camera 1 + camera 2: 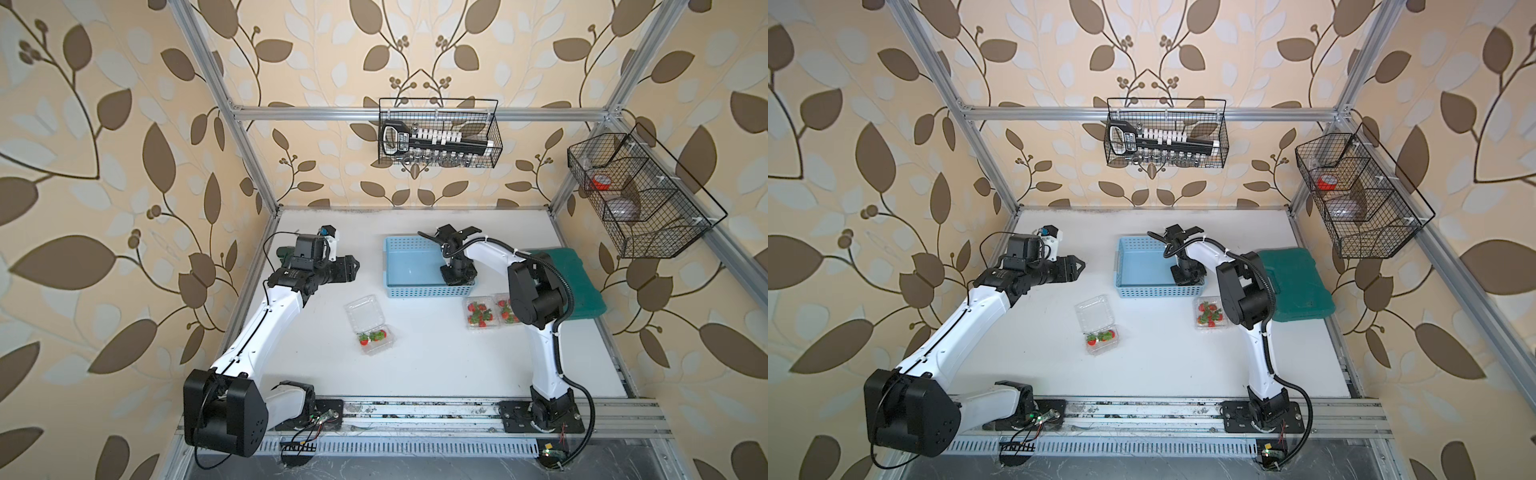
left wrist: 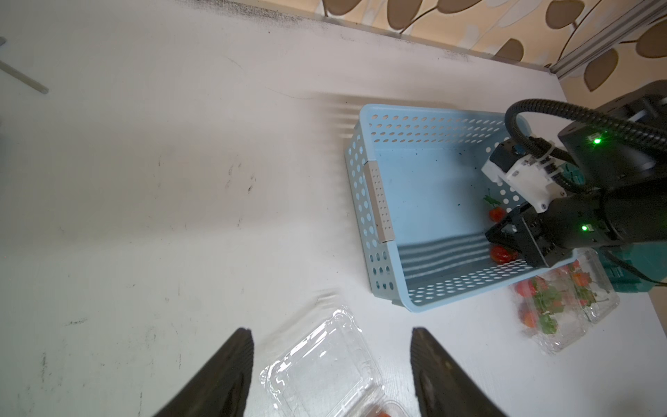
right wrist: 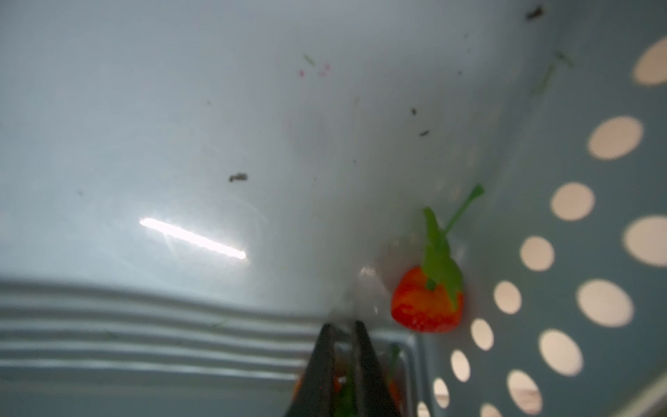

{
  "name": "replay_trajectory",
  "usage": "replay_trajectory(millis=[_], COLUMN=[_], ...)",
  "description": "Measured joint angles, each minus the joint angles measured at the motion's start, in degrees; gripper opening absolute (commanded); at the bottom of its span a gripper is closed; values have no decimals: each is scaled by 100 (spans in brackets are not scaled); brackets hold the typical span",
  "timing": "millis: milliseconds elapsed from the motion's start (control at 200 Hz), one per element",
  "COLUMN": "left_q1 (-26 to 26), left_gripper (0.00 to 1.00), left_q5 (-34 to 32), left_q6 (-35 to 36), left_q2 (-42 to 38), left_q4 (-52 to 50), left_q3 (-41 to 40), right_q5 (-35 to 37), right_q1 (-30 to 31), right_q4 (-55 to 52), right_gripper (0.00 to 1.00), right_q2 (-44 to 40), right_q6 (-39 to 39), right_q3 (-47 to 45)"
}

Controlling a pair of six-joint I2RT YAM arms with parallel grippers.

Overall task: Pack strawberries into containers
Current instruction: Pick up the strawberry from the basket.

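Down inside the light blue perforated plastic basket (image 1: 409, 266), at its 5 o'clock corner, the right gripper (image 3: 342, 325) has its jaws pressed together over a red strawberry (image 2: 610, 254); whether they pinch it cannot be told. A second green-capped strawberry (image 3: 426, 307) lies loose just beside it, against the basket wall. At the basket's 9 o'clock the left gripper (image 2: 332, 330) hovers with jaws apart, holding nothing. An open clear plastic clamshell punnet (image 1: 362, 309) at the basket's 7 o'clock holds a few berries (image 1: 372, 336); two filled punnets (image 2: 557, 337) sit at its 5 o'clock.
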Motion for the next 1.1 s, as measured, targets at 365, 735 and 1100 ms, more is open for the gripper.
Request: replay_trajectory(millis=[365, 735, 1100], left_q1=[0, 0, 0], left_gripper=[70, 71, 70], left_q5=[0, 0, 0], left_q6=[0, 0, 0], left_q2=[0, 0, 0], left_q4=[0, 0, 0], left_q3=[0, 0, 0], right_q5=[-490, -726, -909], right_q1=[-70, -70, -103], right_q4=[350, 553, 778], right_gripper=[0, 0, 0], right_q2=[-203, -820, -717], right_q6=[46, 44, 44], right_q3=[101, 201, 367])
